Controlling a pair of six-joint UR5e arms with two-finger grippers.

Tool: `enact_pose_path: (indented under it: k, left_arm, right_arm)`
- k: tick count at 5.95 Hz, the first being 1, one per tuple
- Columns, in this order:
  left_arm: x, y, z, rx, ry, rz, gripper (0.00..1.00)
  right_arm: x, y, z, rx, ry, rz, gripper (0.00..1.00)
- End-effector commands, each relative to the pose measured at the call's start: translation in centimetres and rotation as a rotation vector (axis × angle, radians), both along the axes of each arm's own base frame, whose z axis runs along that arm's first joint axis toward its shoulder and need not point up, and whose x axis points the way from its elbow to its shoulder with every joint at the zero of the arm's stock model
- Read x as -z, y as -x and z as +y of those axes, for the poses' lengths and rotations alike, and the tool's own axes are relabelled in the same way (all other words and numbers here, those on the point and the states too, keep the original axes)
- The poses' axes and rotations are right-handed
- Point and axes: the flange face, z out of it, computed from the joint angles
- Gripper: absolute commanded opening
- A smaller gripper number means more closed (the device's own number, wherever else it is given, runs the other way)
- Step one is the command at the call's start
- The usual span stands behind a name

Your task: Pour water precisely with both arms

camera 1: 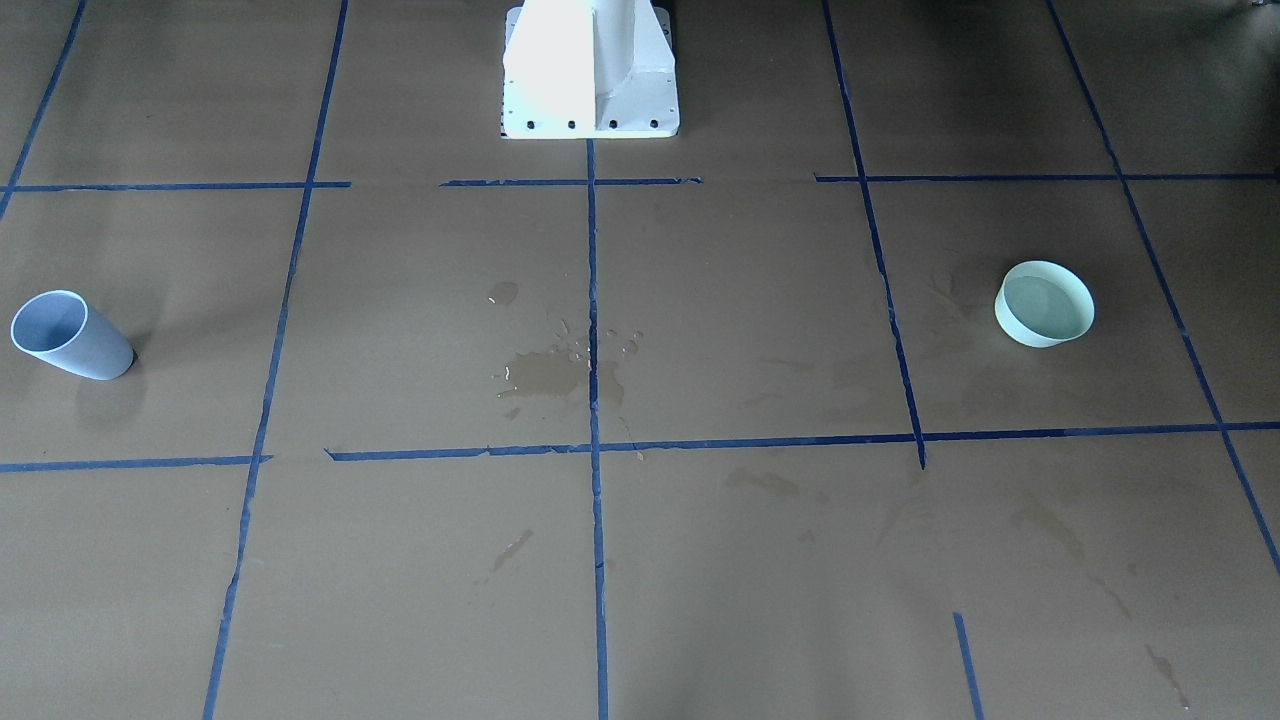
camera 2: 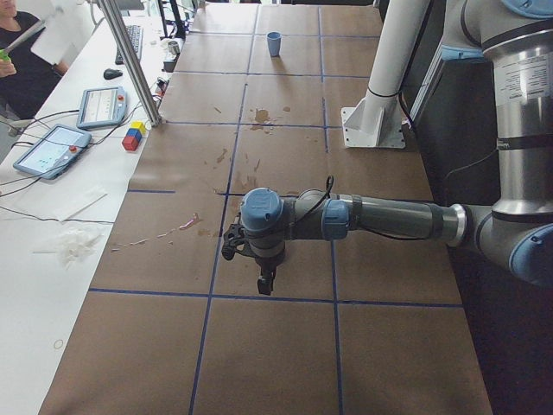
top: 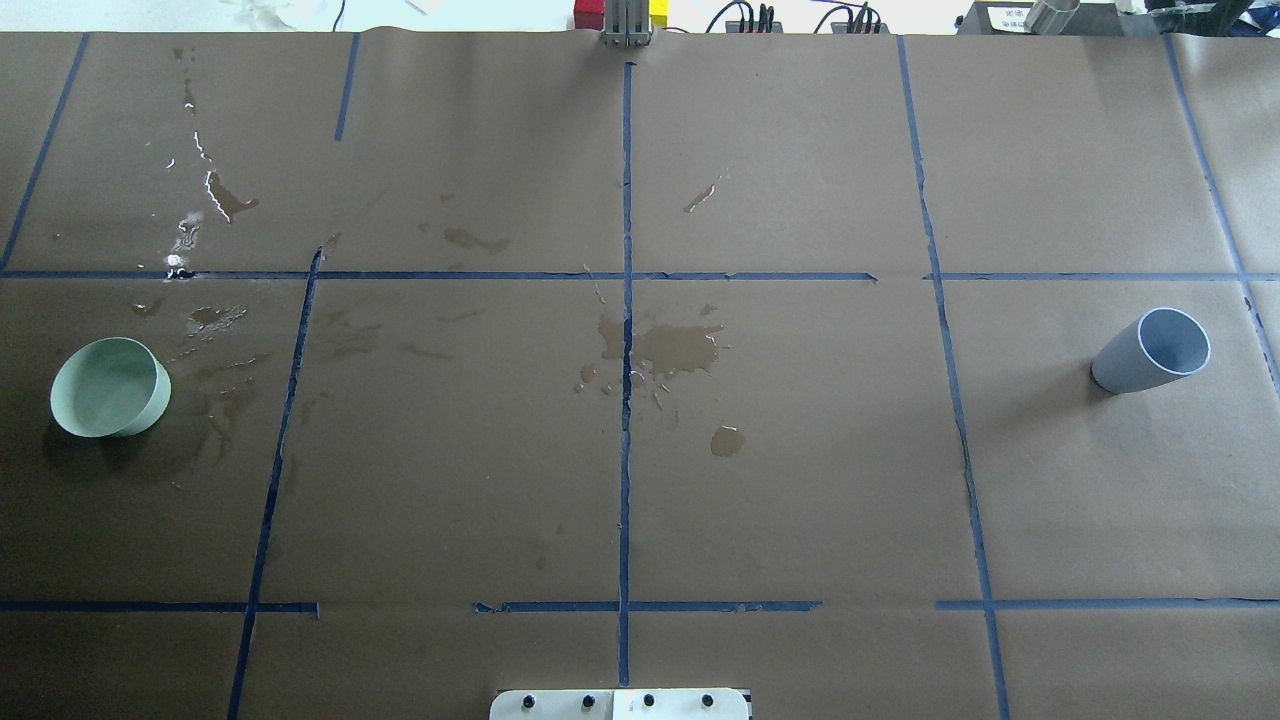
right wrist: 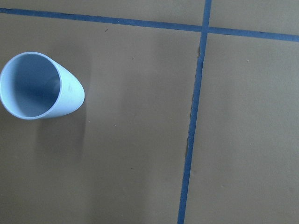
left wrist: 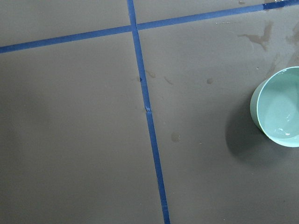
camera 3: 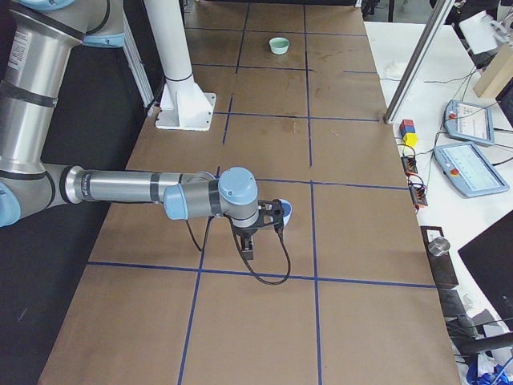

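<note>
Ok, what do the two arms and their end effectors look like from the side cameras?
Both alike: the left arm and right arm are silver-grey tubes with light blue round joint caps. The left end effector and right end effector are small and black, each with a black cable looping off the wrist.

Overhead, front cameras face each other, sharing water (top: 680,350); wrist cameras close, straight down.
</note>
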Motion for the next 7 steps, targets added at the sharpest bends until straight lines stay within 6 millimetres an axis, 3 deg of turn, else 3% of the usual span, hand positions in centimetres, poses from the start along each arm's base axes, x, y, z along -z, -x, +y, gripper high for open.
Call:
enact_pose_path:
  k: [1,7]
  left_arm:
    - [1.11,-0.02,0.06,0.004,-0.01,0.003,1.0]
    - [0.3,-0.07,0.07,0.002,-0.007,0.002,1.0]
  right_arm:
    - [-1.09,0.07,-1.02,-0.002,0.016,0.002,1.0]
    - [-0.21,0.19,-1.84,0.001,-0.038,-0.011,1.0]
